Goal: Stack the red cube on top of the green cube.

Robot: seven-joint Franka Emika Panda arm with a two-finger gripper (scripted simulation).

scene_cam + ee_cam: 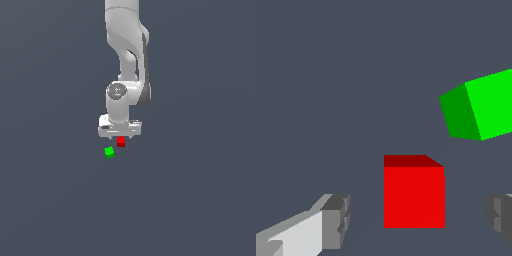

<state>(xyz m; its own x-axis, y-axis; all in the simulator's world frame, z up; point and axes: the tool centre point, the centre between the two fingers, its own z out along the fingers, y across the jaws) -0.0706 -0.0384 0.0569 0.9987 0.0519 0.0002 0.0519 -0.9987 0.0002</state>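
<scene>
No readable text, labels, brands, numbers or signs in either view.
</scene>
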